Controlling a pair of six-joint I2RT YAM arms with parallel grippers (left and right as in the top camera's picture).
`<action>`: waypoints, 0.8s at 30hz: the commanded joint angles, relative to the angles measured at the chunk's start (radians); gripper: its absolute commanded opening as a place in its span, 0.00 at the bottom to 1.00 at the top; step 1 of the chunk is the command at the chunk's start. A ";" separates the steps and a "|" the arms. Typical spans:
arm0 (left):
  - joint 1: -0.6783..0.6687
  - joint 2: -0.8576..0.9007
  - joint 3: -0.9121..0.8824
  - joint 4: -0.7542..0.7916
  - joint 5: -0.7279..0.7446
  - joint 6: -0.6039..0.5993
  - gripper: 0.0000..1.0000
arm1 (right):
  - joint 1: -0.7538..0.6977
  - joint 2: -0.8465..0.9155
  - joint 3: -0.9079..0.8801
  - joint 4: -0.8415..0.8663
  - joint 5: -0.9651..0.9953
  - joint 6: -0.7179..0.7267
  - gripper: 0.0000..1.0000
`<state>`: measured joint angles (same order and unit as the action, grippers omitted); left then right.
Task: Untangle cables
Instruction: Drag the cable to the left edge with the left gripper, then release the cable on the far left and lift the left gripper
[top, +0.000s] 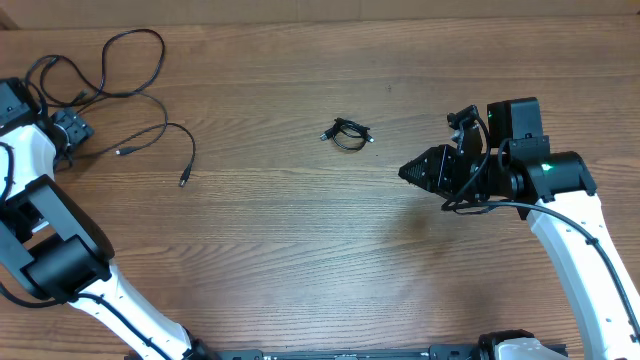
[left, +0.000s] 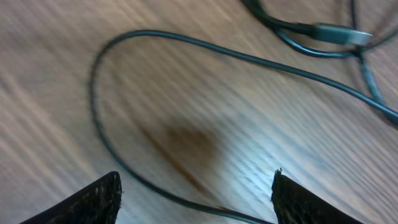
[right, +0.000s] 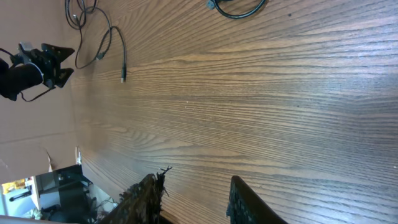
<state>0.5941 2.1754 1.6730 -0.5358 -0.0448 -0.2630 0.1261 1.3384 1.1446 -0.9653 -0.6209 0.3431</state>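
Loose black cables (top: 140, 92) lie in curvy strands at the table's far left, with plug ends pointing left and toward the near edge. My left gripper (top: 78, 128) sits at their edge. In the left wrist view it (left: 196, 190) is open wide, and one thin cable strand (left: 124, 43) loops over the wood and passes between the fingertips (left: 93, 202) without being pinched. A plug end (left: 339, 34) shows at the top right. A small knotted cable bundle (top: 347, 134) lies mid-table. My right gripper (top: 408, 172) is to its right, apart from it, and stands open (right: 196, 193) on nothing.
In the right wrist view the knotted bundle (right: 239, 7) is at the top edge and the loose strands (right: 102, 40) are at the far left beside the left arm (right: 34, 65). Bare wooden table (top: 300, 240) lies between the arms.
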 joint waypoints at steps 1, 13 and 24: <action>0.035 0.014 -0.012 -0.013 -0.071 -0.037 0.78 | 0.003 -0.001 0.013 0.002 0.003 -0.005 0.35; 0.064 0.150 -0.011 0.067 -0.057 -0.029 0.77 | 0.003 -0.001 0.013 -0.005 0.003 -0.004 0.35; 0.088 0.133 0.056 0.072 -0.037 -0.029 0.04 | 0.003 -0.001 0.013 -0.008 0.003 -0.003 0.36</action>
<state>0.6674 2.2913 1.6821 -0.4484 -0.1040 -0.2890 0.1261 1.3380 1.1446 -0.9737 -0.6209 0.3431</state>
